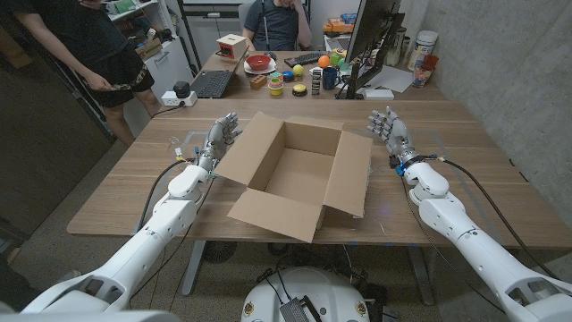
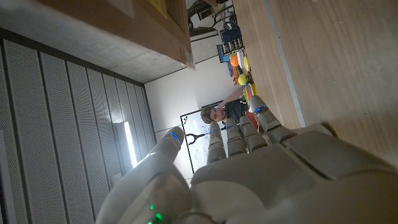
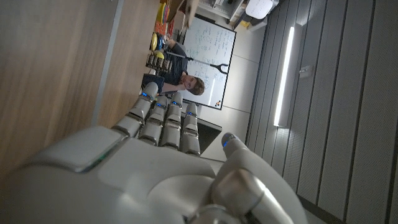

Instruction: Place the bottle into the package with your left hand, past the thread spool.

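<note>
The bottle (image 1: pixel 173 141), as far as I can tell, is the small clear thing that is standing on the wooden table (image 1: pixel 465 134) to the robot's left of the cardboard box (image 1: pixel 295 174), well apart from the box and outside it. It is too small in the head view to say more about it. Between it and the box, near the bottle, a small object (image 1: pixel 185 153) is lying; I cannot tell what it is. The box is sitting open in the middle of the table, its flaps are spreading outward and its inside is showing only bare cardboard. The left hand (image 1: pixel 219 136) is standing just beside the left flap of the box, on the side nearer to the bottle; its fingers are apart and pointing away from the robot, and it is holding nothing. In the left wrist view the same hand (image 2: pixel 249 180) is showing its palm with the fingers reaching out straight. The right hand (image 1: pixel 389 128) is waiting on the other side of the box, near its right flap, also with fingers apart and gripping nothing; the right wrist view is showing its palm (image 3: pixel 155 168). Beyond the box, at the far end of the table, a person (image 1: pixel 277 22) is sitting behind a red bowl (image 1: pixel 259 63), and a keyboard (image 1: pixel 212 83) is lying there too.
</note>
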`<state>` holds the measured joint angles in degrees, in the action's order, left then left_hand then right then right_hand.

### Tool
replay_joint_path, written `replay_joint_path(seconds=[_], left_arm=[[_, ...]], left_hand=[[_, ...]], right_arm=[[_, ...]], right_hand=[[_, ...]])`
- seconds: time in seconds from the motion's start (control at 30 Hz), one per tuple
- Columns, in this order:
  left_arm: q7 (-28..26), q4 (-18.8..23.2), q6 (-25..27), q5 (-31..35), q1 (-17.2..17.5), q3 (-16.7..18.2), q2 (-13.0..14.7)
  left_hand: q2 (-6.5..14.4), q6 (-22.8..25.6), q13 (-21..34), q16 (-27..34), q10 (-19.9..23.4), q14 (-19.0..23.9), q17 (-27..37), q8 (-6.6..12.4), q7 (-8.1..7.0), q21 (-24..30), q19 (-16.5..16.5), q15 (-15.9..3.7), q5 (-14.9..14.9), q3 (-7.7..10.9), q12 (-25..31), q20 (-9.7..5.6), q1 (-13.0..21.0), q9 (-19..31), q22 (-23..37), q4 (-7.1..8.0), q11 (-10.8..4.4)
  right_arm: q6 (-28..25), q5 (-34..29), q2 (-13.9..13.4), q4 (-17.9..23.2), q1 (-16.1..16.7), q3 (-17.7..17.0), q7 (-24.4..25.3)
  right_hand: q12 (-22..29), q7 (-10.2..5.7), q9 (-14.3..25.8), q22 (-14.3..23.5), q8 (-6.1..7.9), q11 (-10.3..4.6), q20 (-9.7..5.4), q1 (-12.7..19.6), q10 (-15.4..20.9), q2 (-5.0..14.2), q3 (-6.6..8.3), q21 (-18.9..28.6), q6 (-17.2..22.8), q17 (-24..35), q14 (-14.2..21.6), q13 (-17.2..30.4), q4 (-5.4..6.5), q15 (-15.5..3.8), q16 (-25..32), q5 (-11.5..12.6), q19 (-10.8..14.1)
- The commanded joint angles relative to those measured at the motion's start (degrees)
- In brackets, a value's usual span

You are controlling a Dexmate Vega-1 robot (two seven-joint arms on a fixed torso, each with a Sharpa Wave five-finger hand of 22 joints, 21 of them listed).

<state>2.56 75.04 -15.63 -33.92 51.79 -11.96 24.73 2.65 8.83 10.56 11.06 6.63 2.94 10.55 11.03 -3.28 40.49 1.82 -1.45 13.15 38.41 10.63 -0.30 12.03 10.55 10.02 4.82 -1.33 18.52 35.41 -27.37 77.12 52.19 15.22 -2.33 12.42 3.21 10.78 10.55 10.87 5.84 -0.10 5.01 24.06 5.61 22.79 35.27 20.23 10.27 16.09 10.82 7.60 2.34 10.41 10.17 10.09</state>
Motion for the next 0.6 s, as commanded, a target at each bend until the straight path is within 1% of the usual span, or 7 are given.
replay_joint_path(seconds=[0.03, 0.13, 0.27, 0.37, 0.43, 0.47, 0.6], left_arm=[[14.00, 1.77, 6.80, 22.59, 3.49, 21.96, -16.82], [16.58, 3.09, 7.52, 27.82, 3.13, 26.12, -20.58], [18.98, 4.96, 6.78, 35.17, 2.67, 30.05, -24.13], [21.32, 5.70, 5.42, 40.00, 2.13, 31.98, -25.63], [21.81, 6.62, 4.87, 42.55, 1.98, 33.35, -27.30], [22.31, 7.09, 4.37, 44.52, 1.90, 33.59, -27.36], [23.75, 7.35, 2.23, 48.11, 0.94, 35.79, -29.32]], left_hand=[[0.00, 0.38, 0.20, 0.26, 0.30, 0.56, 0.21, 0.20, 0.06, 0.35, 0.62, -0.07, 0.38, 0.37, 0.30, -0.21, 0.78, 0.10, 0.14, -0.13, -0.23], [-0.08, 0.35, 0.19, 0.24, 0.28, 0.56, 0.18, 0.20, 0.04, 0.32, 0.64, -0.08, 0.39, 0.38, 0.29, -0.22, 0.90, 0.09, 0.13, -0.26, -0.20], [-0.48, 0.39, 0.18, 0.21, 0.32, 0.71, 0.04, 0.23, -0.21, 0.19, 0.67, -0.20, 0.40, 0.46, 0.30, -0.14, 1.47, 0.07, 0.11, -0.92, -0.13], [-1.16, 0.54, 0.16, 0.17, 0.66, 0.95, -0.14, 0.32, -0.76, 0.01, 0.76, -0.43, 0.40, 0.55, 0.39, 0.02, 2.41, 0.06, 0.09, -2.00, -0.56], [-1.67, 0.55, 0.15, 0.15, 0.79, 1.10, -0.24, 0.35, -1.38, -0.11, 0.82, -0.57, 0.37, 0.57, 0.41, 0.05, 3.07, 0.07, 0.09, -2.76, -0.98], [-2.07, 0.66, 0.14, 0.12, 0.81, 1.17, -0.28, 0.41, -1.73, -0.18, 0.86, -0.70, 0.33, 0.53, 0.39, 0.08, 3.44, 0.08, 0.09, -3.22, -1.04], [-3.27, 0.66, 0.14, 0.06, 0.99, 1.27, -0.35, 0.45, -2.45, -0.32, 1.13, -0.95, 0.26, 0.29, 0.40, 0.11, 4.34, 0.11, 0.10, -4.41, -1.62]], right_arm=[[-3.57, -11.44, 15.43, 6.68, 7.75, -23.02, -7.89], [-4.74, -14.39, 18.71, 7.54, 7.57, -25.90, -10.58], [-5.49, -17.62, 22.58, 7.85, 7.10, -29.07, -13.50], [-6.06, -19.72, 25.03, 7.83, 6.67, -31.11, -15.04], [-6.44, -20.85, 26.28, 7.65, 6.25, -32.31, -16.21], [-6.25, -21.36, 26.94, 7.43, 5.99, -32.90, -16.73], [-6.49, -23.30, 29.01, 7.31, 5.24, -34.90, -18.36]], right_hand=[[0.15, -0.02, 0.09, 0.11, 0.29, 0.07, 0.12, 0.12, 0.44, 0.97, 0.39, 0.31, 0.41, 0.07, 0.44, 0.08, 0.03, 0.01, 0.25, 0.36, 0.43], [0.15, -0.04, 0.09, 0.12, 0.28, 0.04, 0.12, 0.11, 0.44, 0.96, 0.39, 0.30, 0.40, 0.08, 0.46, 0.08, 0.03, -0.06, 0.26, 0.36, 0.43], [0.14, -0.04, 0.09, 0.12, 0.28, 0.11, 0.15, 0.10, 0.43, 0.94, 0.38, 0.27, 0.41, 0.08, 0.49, 0.08, 0.03, -0.01, 0.27, 0.36, 0.43], [0.12, -0.04, 0.09, 0.12, 0.28, 0.01, 0.15, 0.08, 0.37, 0.92, 0.36, 0.26, 0.41, 0.09, 0.48, 0.08, 0.04, 0.00, 0.27, 0.35, 0.44], [0.14, -0.04, 0.09, 0.12, 0.28, 0.04, 0.17, 0.07, 0.42, 0.91, 0.36, 0.24, 0.41, 0.09, 0.48, 0.08, 0.05, 0.01, 0.27, 0.35, 0.45], [0.12, -0.07, 0.09, 0.12, 0.27, 0.04, 0.12, 0.06, 0.39, 0.90, 0.35, 0.22, 0.40, 0.09, 0.46, 0.08, 0.05, 0.01, 0.26, 0.35, 0.42], [0.11, -0.02, 0.09, 0.12, 0.27, 0.05, 0.17, 0.04, 0.37, 0.88, 0.34, 0.20, 0.38, 0.09, 0.46, 0.08, 0.06, 0.01, 0.26, 0.34, 0.44]])
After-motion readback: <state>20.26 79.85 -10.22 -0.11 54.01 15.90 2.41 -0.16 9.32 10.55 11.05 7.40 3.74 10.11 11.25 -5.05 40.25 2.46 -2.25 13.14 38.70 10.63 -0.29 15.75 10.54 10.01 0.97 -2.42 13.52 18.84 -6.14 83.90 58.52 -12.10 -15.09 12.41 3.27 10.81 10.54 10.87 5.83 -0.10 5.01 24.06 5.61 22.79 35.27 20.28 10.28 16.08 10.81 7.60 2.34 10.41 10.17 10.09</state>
